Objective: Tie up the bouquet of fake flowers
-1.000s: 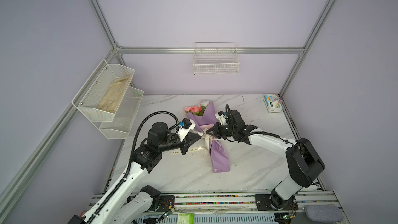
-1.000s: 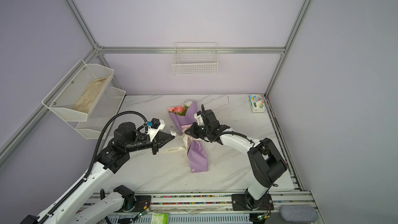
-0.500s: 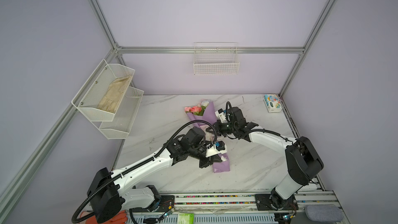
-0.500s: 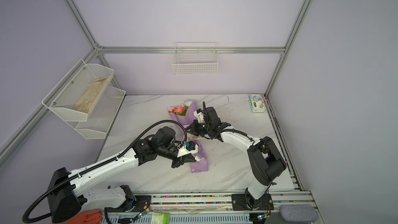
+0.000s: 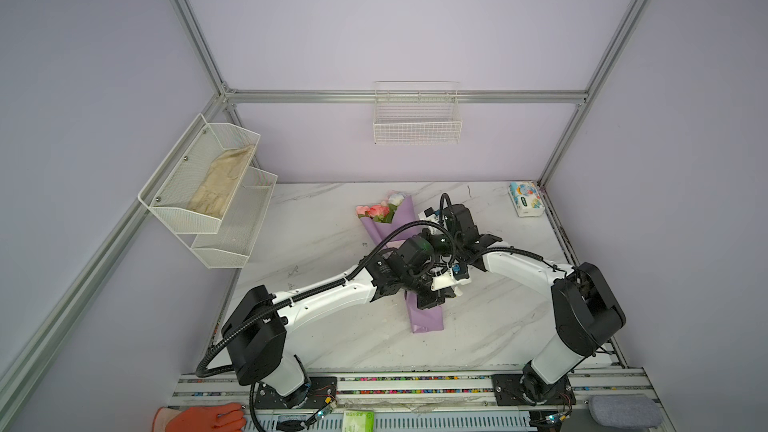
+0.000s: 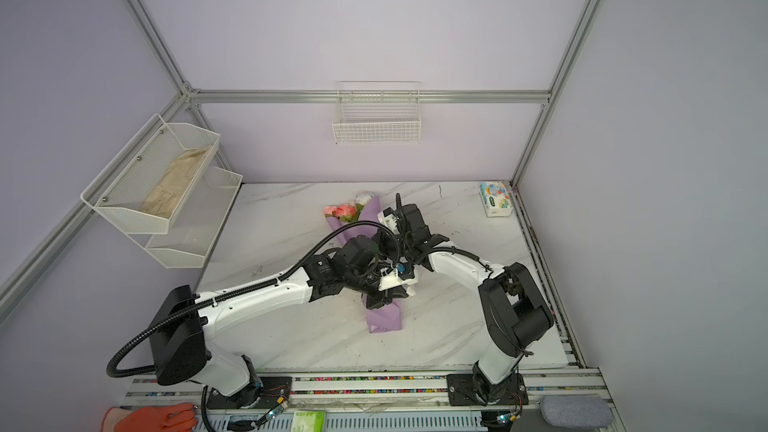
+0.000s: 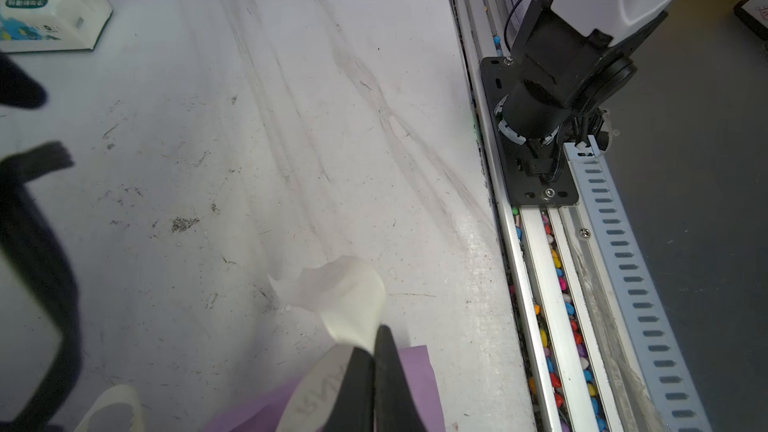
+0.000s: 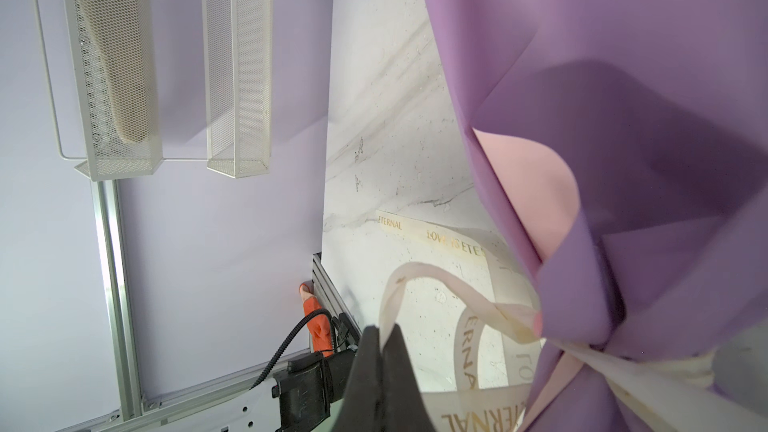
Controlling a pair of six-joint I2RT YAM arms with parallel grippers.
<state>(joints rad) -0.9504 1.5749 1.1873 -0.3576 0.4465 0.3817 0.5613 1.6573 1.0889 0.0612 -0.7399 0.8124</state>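
One bouquet, one ribbon, one tissue pack

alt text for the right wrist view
The right gripper pinches a loop of cream ribbon, gold-lettered, that runs round the waist of the lilac-wrapped bouquet filling the foreground. Beyond are the marble table and white mesh wall shelves.

White arms, black joints, ribbed black cables.

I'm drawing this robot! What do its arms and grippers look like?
The left arm and right arm are white with chunky black joints. A ribbed black cable runs along the left. The left gripper and right gripper have slim black fingers.
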